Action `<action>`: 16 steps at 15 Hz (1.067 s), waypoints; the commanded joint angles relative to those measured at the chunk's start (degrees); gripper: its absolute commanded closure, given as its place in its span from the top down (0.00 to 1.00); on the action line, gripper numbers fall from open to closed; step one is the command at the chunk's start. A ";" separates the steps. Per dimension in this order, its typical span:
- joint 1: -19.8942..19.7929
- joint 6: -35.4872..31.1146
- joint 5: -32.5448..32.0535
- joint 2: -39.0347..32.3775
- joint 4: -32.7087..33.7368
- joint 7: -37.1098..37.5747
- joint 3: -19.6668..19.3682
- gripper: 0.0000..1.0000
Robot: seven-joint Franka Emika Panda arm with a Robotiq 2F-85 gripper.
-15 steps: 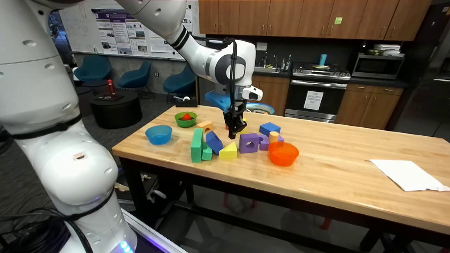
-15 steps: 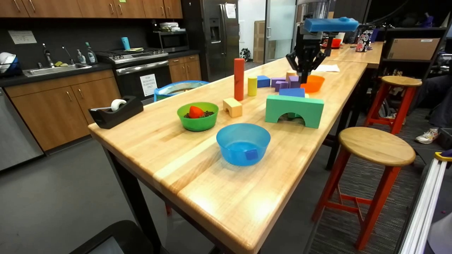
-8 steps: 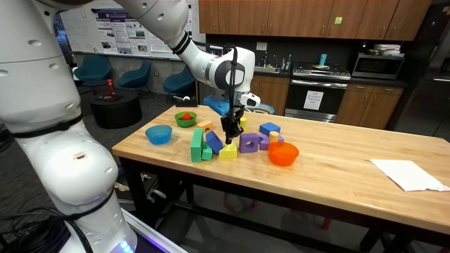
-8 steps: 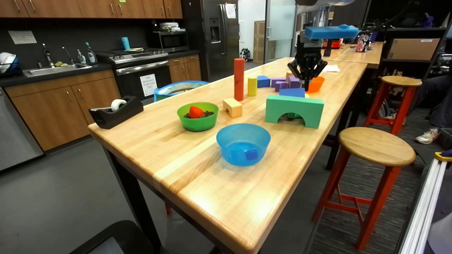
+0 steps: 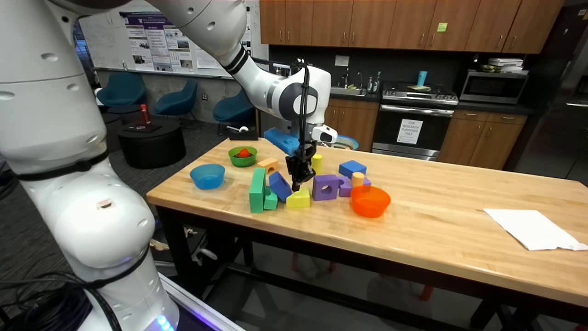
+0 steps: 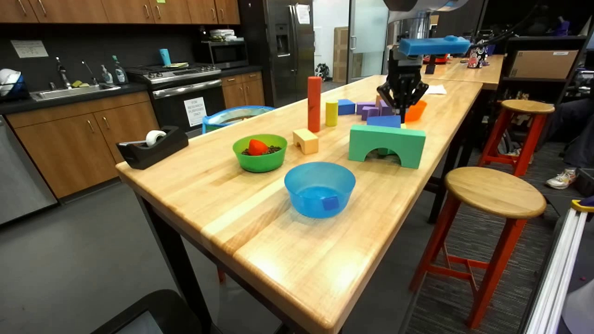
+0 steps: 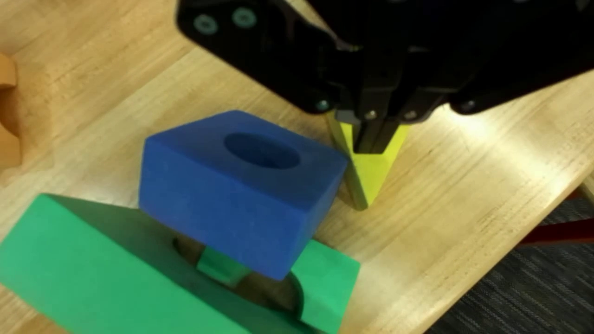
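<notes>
My gripper (image 7: 371,144) points down with its two fingertips pressed together and nothing between them. Below the tips, in the wrist view, lies a yellow triangular block (image 7: 371,178); whether they touch it I cannot tell. In an exterior view the gripper (image 5: 296,187) hangs right at the top of that yellow block (image 5: 299,199). Beside it a blue block (image 7: 222,199) with a round hole leans tilted over a small green piece (image 7: 332,283). A large green arch (image 7: 93,264) stands next to these. On the yellow block's other side stands a purple block (image 5: 318,195) with a hole.
An orange bowl (image 5: 370,204) sits near more purple blocks (image 5: 344,189) and a blue block (image 5: 352,168). Toward the table's end are a blue bowl (image 6: 301,199), a green bowl (image 6: 260,163), a tan arch (image 6: 306,141), a red column (image 6: 314,104) and a yellow cylinder (image 6: 331,113).
The gripper has come down and shifted slightly toward the blue leaning block, ending over the yellow triangular block. The blocks and bowls stay where they were.
</notes>
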State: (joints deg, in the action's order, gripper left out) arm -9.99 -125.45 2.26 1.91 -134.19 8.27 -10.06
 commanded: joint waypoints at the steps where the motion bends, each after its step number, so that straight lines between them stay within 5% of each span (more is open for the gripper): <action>1: 0.06 0.80 0.58 -0.24 0.28 -1.04 0.09 0.00; 16: -0.52 -0.40 0.02 -2.52 1.16 -0.46 -0.48 0.00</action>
State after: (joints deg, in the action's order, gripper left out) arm -10.13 -125.68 2.25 0.04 -133.89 8.18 -10.17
